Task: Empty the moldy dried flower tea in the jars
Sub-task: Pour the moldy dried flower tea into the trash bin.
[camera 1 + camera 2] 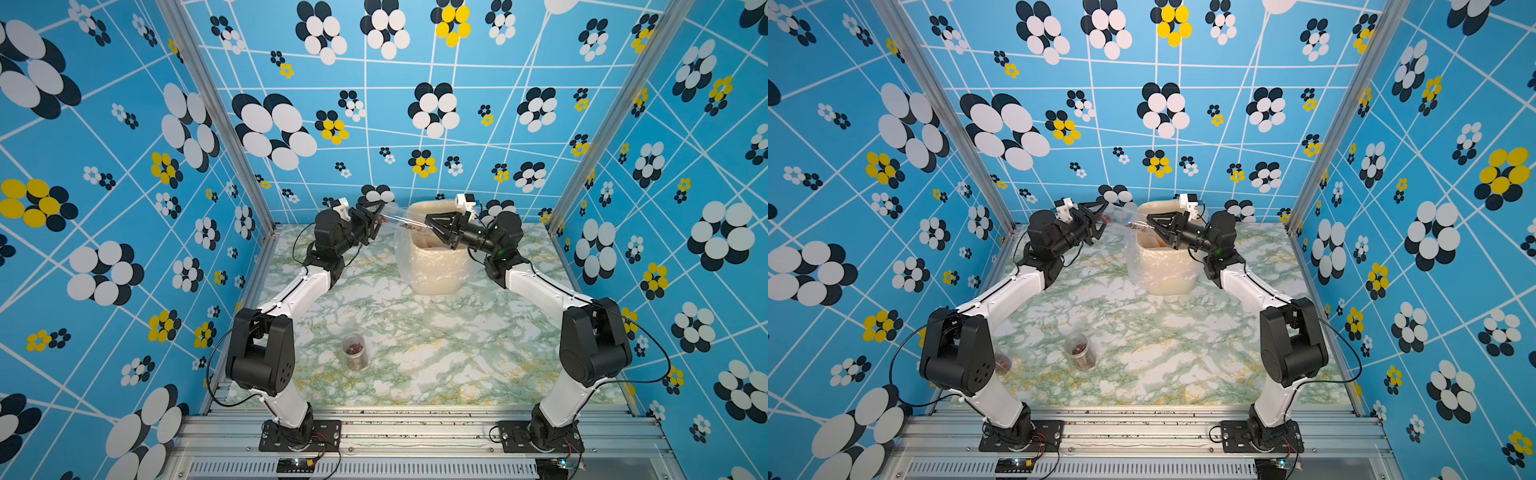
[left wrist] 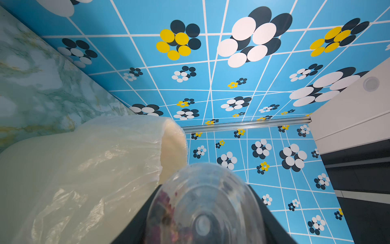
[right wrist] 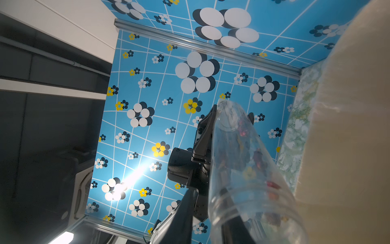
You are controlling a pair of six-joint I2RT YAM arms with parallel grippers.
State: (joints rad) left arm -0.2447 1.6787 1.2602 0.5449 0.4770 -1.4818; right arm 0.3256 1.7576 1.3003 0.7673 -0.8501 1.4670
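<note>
A: L fingers (image 1: 376, 216)?
B: Clamped on jar (image 1: 399, 217) base. Jar's up in the air, lying near level, mouth over bin (image 1: 436, 270).
A: R fingers (image 1: 428, 219)?
B: At jar mouth, tips near together. Gap small & opening; hold: can't tell.
A: Tea (image 1: 408, 225)?
B: Red-brown bits along jar's low side. 2nd jar (image 1: 354, 351) w/ tea upright on desk (image 1: 415, 365), well apart from bin.

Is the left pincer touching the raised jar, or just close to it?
Touching. In the left wrist view, the raised jar sits base-first inside the left pincer, with the black fingers flush against its sides and no gap showing.
</note>
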